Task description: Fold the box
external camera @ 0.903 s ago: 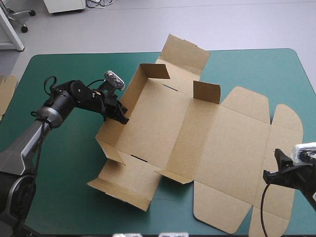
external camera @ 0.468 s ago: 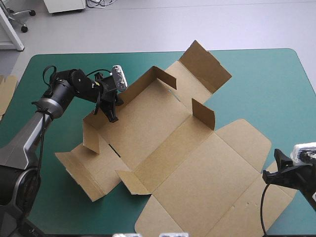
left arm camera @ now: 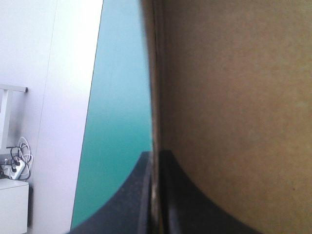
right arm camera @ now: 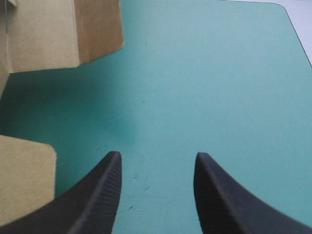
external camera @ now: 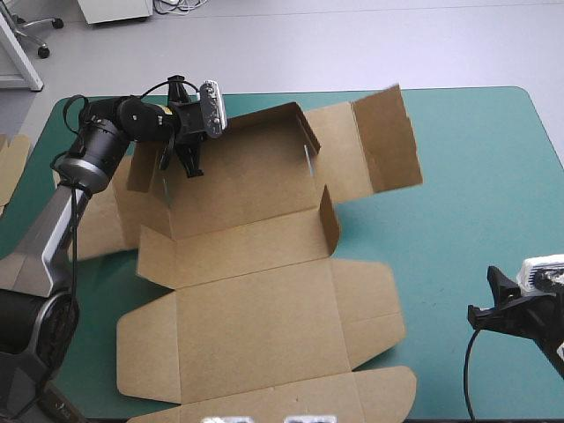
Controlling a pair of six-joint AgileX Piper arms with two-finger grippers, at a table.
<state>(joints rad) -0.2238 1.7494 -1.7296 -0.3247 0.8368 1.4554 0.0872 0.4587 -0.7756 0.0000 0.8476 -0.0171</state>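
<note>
The brown box (external camera: 264, 330) lies as a partly folded sheet across the table's left and middle. Its tray part, with some walls raised, is toward the far edge, and the flat lid panels reach the near edge. My left gripper (external camera: 189, 166) is shut on a raised wall at the tray's far left. In the left wrist view the board (left arm camera: 234, 97) stands edge-on between the black fingers (left arm camera: 129, 195). My right gripper (external camera: 485, 301) stands open near the table's front right, off the box. Its wrist view shows my right gripper (right arm camera: 157, 156) over bare cover, with box flaps (right arm camera: 58, 34) ahead of it and to one side.
More brown board (external camera: 11, 163) shows at the table's left edge. Bare teal-green cover (external camera: 485, 203) stretches along the right side between the box and the right arm.
The left gripper has moved toward the far left corner, holding the wall. It has swung the whole box clockwise, so the lid panels now point at the near edge. The right arm has not moved.
</note>
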